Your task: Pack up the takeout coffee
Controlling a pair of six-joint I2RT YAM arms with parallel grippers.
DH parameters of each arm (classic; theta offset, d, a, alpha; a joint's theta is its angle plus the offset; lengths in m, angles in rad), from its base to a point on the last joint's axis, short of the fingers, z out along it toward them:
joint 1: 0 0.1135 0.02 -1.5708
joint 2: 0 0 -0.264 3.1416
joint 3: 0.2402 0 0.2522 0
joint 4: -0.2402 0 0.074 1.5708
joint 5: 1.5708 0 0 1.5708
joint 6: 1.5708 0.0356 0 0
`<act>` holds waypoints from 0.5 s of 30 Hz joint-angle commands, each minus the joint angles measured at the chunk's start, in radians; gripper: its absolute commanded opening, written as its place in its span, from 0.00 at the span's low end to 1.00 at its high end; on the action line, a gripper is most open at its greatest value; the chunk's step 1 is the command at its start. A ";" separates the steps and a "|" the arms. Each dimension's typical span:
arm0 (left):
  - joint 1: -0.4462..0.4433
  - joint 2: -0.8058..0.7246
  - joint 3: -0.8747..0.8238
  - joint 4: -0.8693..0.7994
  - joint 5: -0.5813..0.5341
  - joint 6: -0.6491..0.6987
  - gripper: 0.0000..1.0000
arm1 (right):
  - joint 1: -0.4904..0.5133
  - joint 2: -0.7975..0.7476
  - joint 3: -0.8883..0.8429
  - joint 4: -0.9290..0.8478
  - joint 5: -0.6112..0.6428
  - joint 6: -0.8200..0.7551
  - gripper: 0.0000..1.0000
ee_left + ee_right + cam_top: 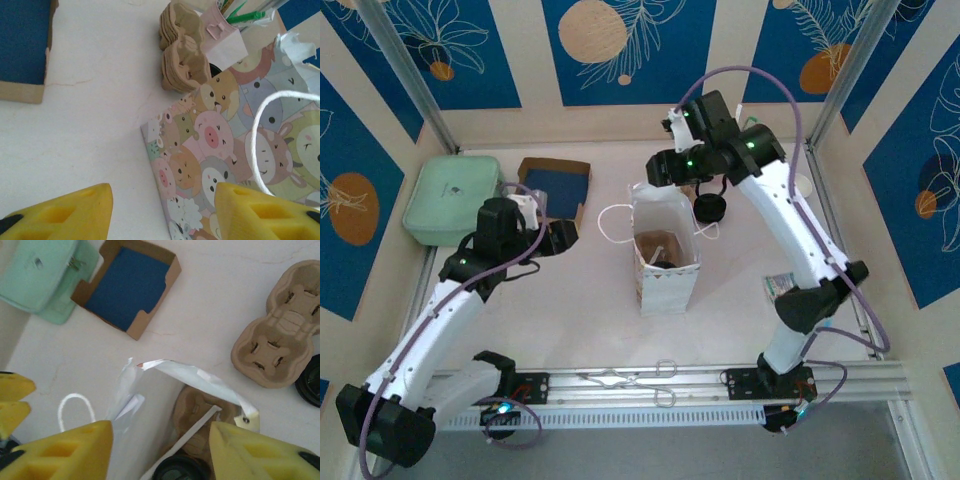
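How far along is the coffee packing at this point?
Looks done: a black-lidded cup sits inside the open paper bag with a pulp carrier. In hand: nothing; the right hand hangs open above the bag, and the left hand is open beside it. Left: apparently only drawing the arms away.

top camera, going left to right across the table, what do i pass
mint container → cardboard box → bag → black lid
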 commanded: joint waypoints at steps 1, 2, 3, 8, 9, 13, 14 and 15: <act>0.009 0.039 0.066 -0.045 -0.036 0.051 0.57 | 0.002 -0.084 -0.049 0.072 0.021 -0.011 0.70; 0.010 0.055 0.078 -0.048 -0.039 0.054 0.57 | -0.001 -0.100 -0.063 0.081 0.028 -0.011 0.74; 0.011 0.069 0.089 -0.050 -0.042 0.056 0.57 | -0.005 -0.113 -0.075 0.087 0.031 -0.007 0.78; 0.020 0.162 0.147 -0.050 -0.048 0.056 0.57 | -0.040 -0.182 -0.155 0.114 0.063 0.017 0.85; 0.024 0.184 0.159 -0.050 -0.048 0.055 0.57 | -0.050 -0.194 -0.171 0.119 0.067 0.025 0.86; 0.047 0.283 0.217 -0.050 -0.044 0.058 0.57 | -0.125 -0.241 -0.241 0.128 0.068 0.074 0.88; 0.053 0.308 0.234 -0.052 -0.046 0.062 0.57 | -0.149 -0.254 -0.260 0.128 0.062 0.087 0.88; 0.061 0.329 0.248 -0.054 -0.047 0.066 0.57 | -0.171 -0.263 -0.277 0.130 0.056 0.098 0.88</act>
